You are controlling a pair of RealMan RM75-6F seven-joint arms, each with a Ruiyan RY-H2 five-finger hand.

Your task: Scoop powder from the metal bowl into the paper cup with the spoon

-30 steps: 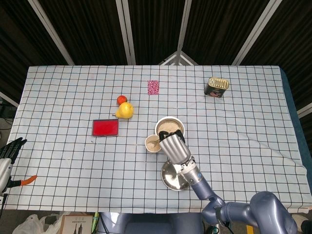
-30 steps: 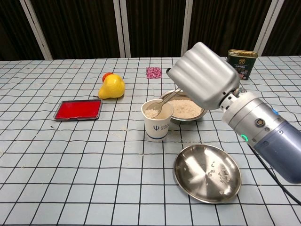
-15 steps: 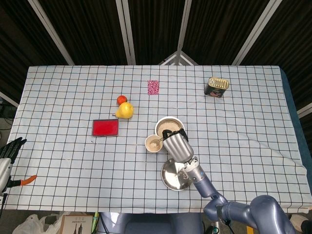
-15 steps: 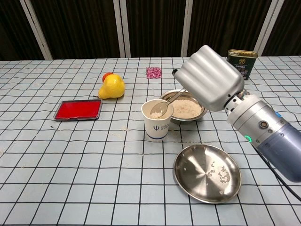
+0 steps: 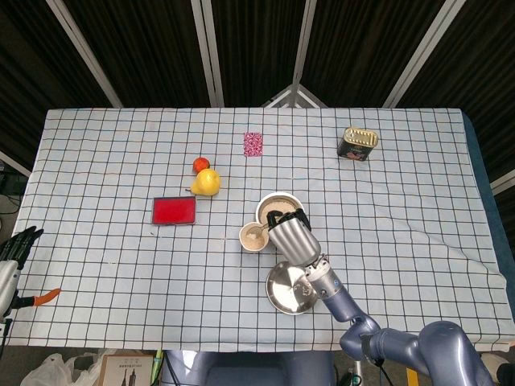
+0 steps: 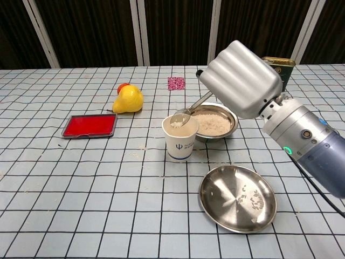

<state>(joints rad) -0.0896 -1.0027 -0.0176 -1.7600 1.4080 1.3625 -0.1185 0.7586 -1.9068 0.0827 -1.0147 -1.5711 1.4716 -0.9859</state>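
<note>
Right hand grips the spoon, its powder-loaded bowl end over the cup; the cup sits just left of the powder bowl, with an empty steel dish nearer the robot. Left hand hangs off the table's left edge, fingers apart, holding nothing. Table wears a white black-grid cloth, wrinkled on the right, carrying a red tray, pear, tomato, pink square and tin; dark slatted panels with pale metal struts stand behind.
</note>
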